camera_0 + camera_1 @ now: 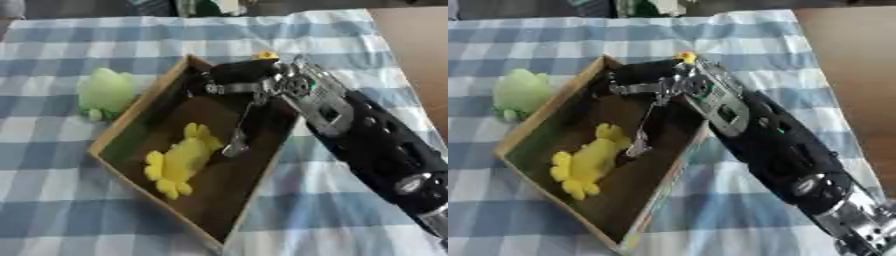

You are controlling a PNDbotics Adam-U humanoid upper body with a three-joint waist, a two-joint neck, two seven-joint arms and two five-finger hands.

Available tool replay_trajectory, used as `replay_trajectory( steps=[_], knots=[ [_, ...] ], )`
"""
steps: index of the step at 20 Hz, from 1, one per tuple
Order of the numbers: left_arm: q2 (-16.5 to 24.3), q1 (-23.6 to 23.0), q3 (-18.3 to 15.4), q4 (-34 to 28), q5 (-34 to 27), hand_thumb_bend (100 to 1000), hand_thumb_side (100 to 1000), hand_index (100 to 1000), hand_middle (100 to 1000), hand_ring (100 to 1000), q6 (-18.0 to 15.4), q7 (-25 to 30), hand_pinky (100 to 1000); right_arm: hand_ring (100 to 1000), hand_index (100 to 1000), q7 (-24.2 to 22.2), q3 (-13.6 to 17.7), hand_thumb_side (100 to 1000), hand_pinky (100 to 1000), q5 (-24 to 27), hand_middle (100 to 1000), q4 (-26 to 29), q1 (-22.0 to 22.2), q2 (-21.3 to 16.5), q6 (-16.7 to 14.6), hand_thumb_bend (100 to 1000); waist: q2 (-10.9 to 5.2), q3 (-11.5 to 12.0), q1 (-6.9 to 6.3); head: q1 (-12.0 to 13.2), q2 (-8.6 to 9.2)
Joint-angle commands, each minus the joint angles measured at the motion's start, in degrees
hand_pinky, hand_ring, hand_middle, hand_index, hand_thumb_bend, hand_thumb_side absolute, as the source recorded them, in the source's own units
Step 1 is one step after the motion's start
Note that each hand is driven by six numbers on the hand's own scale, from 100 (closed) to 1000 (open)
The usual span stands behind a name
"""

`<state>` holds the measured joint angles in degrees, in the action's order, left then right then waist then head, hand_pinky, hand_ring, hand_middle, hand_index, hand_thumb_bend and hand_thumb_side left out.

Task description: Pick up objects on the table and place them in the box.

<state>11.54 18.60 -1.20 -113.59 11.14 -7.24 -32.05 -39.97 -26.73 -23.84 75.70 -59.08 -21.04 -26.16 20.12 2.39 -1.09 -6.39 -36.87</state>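
The right robot hand (241,82) comes in from 4 o'clock on a black forearm (385,150) with silver joints and hangs over the far end of the box (118,127). Its dark palm sits just inside the box's corner at 12 o'clock, and a slim silver finger (238,135) slants down toward the middle of the box floor. That finger is straight and nothing is caught in it, so the hand looks released; the other fingers are too dark against the box to make out. The fingertip ends just beside the yellow toy (181,161), at the toy's 2 o'clock; whether it touches the toy cannot be told.

The box is a shallow wooden tray with a dark floor, lying askew on the tabletop, its sides running diagonally. The yellow toy, lobed at both ends, lies flat inside it toward the 8 o'clock wall.

Outside the box, at its 10 o'clock, a pale green toy (520,92) rests on the blue and white checked cloth (70,210), just beside the wall. A small yellow piece (266,55) shows just behind the hand at the box's far corner. The left robot hand shows in neither view.
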Motion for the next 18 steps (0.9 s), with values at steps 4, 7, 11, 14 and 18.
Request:
replay_trajectory(
  steps=[4,7,11,14,18],
  knots=[
    [0.21,0.17,0.02,-1.01,0.08,100,695,793,568,547,0.20,-0.05,470,893,924,-11.94,8.12,534,872,4.31,845,4.94,-2.10,-2.94,-9.21,526,-1.37,-0.24,-0.14,0.45,0.87],
    [0.22,0.11,0.00,-1.01,0.11,100,694,793,568,547,0.22,-0.06,470,886,918,-10.75,12.14,552,865,4.85,828,6.54,-2.35,-4.21,-5.99,505,-1.42,-0.29,-0.19,0.49,0.91],
    [0.24,0.01,0.01,-1.01,0.12,100,694,793,568,547,0.26,-0.03,470,880,913,-7.94,15.07,544,860,1.71,821,4.10,-2.93,-5.50,-3.34,488,-1.49,-0.21,-0.22,0.40,1.03],
    [0.25,-0.04,0.03,-1.01,0.10,100,693,793,568,547,0.29,0.00,469,876,909,-6.09,16.63,539,857,-1.06,815,1.06,-3.42,-5.88,-2.73,476,-1.48,-0.09,-0.32,0.34,1.14],
    [0.24,-0.07,0.05,-1.01,0.09,100,694,793,568,548,0.31,0.03,469,873,903,-3.75,17.91,529,851,-4.80,808,-2.19,-4.11,-6.04,-2.78,457,-1.39,-0.03,-0.37,0.29,1.25]
  ],
)
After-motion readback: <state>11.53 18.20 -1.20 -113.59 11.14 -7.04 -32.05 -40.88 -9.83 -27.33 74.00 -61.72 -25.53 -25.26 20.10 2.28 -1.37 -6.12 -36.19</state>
